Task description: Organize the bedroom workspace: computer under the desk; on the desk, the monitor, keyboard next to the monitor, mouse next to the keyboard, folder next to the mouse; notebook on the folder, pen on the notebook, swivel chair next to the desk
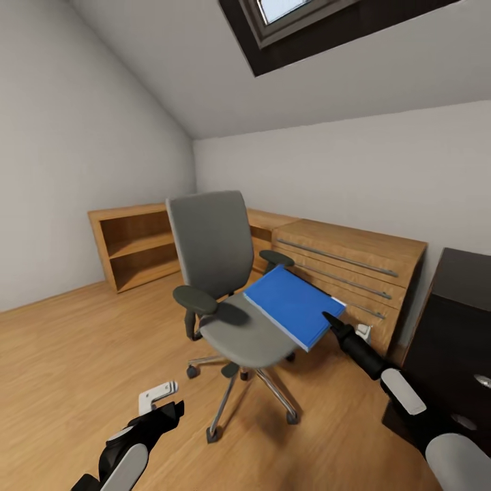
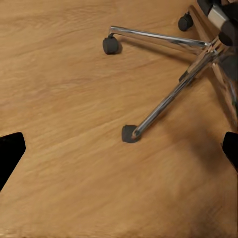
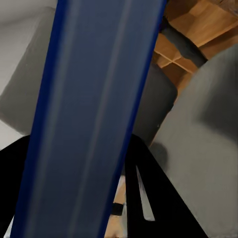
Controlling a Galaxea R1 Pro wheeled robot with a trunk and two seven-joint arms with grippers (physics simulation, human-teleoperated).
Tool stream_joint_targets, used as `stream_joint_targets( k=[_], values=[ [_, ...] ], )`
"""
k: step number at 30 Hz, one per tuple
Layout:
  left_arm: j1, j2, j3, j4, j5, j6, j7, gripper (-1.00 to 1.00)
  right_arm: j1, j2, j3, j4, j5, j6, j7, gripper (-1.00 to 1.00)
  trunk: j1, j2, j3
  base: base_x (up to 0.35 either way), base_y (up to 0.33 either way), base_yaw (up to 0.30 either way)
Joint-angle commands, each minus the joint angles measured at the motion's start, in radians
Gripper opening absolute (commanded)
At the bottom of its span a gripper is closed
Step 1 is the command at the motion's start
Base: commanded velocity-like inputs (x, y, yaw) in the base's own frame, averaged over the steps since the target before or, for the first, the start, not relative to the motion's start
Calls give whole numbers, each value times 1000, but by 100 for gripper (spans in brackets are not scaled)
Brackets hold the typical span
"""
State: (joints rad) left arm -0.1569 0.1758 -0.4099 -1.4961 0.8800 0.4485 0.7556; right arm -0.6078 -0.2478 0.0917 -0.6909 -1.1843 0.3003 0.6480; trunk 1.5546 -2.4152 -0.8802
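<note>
The right end effector [image 1: 330, 319] grips the folder [image 1: 294, 305] edge above the swivel chair [image 1: 232, 300].

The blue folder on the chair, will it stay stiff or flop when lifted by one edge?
The blue folder probably stays stiff: it juts past the swivel chair seat unbent. Its smooth cover may slip in the right gripper at its edge.

The right end effector [image 1: 332, 320] apparently grips the tilted folder [image 1: 294, 305] above the swivel chair [image 1: 228, 286].
</note>
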Motion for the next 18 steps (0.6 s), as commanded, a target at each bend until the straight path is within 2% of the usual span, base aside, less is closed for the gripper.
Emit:
stream_joint_targets(
  k=[1,3,5,8,10,13,14,15,18],
  values=[
    [-1,1,-2,-1,6,2,8,100,0,-6,3,-11,-9,6,1,-100,-5,7,2,-336,-94,0],
    [-1,-1,-2,4,7,2,8,100,9,-28,3,-52,-8,7,0,-100,-12,21,8,-334,-99,0],
    [-1,-2,-2,10,7,2,8,100,20,-37,3,-86,-7,7,-4,-100,-20,35,15,-238,-77,0],
    [-1,-3,-2,36,8,2,8,100,40,-52,3,-180,21,7,-40,-100,-32,56,24,-78,-25,0],
    [-1,-4,-4,51,6,2,8,100,55,-61,2,-244,55,8,-87,-100,-39,70,30,-29,-9,0],
    [-1,-7,-5,58,5,1,8,100,68,-66,-1,-308,71,47,-154,-100,-51,91,40,-10,-3,0],
    [-1,-7,-5,60,6,2,8,100,70,-66,-2,-333,73,89,-186,-100,-55,98,43,-5,-2,0],
    [-1,-9,-6,72,6,2,12,100,73,-76,-7,-445,80,237,-274,-100,-58,105,46,-1,0,0],
    [-1,-10,-7,92,6,0,13,100,81,-103,-8,-516,80,331,-318,-100,-70,126,55,0,0,0]
  ],
)
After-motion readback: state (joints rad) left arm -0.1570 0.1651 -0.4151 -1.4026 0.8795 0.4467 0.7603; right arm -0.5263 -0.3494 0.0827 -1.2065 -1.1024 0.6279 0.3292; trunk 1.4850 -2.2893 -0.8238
